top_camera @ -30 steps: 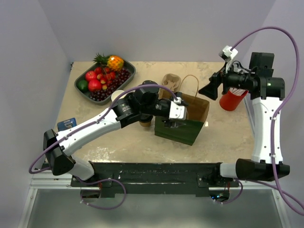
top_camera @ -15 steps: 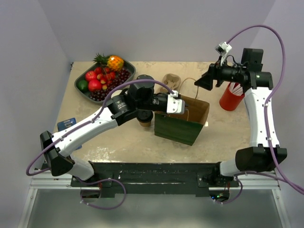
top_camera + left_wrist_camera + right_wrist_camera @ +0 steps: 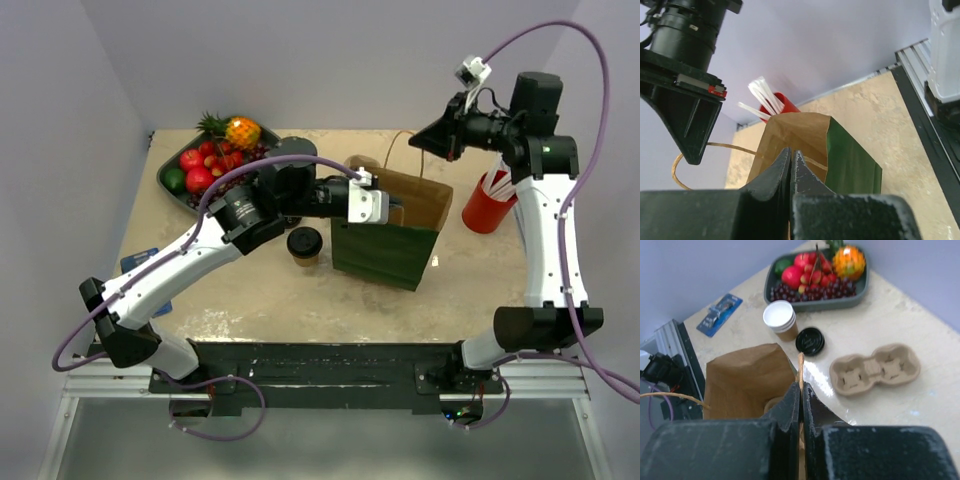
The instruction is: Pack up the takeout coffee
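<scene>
Green paper bag (image 3: pixel 385 255) stands open mid-table, brown inside. We see the left gripper (image 3: pixel 791 159) pressed together at the bag's rim; we cannot tell whether paper is caught between its fingers. The right gripper (image 3: pixel 801 387) is closed, pinching the bag's thin handle (image 3: pixel 801 365) above the mouth. One lidded cup (image 3: pixel 304 243) sits on the table just left of the bag, outside it. The open cups (image 3: pixel 779 317) stand stacked near the fruit tray (image 3: pixel 840 302), hidden by the left arm from above. The carrier (image 3: pixel 875 369) is mostly covered there too. We cannot name a dim tan shape (image 3: pixel 772 403) low in the bag.
</scene>
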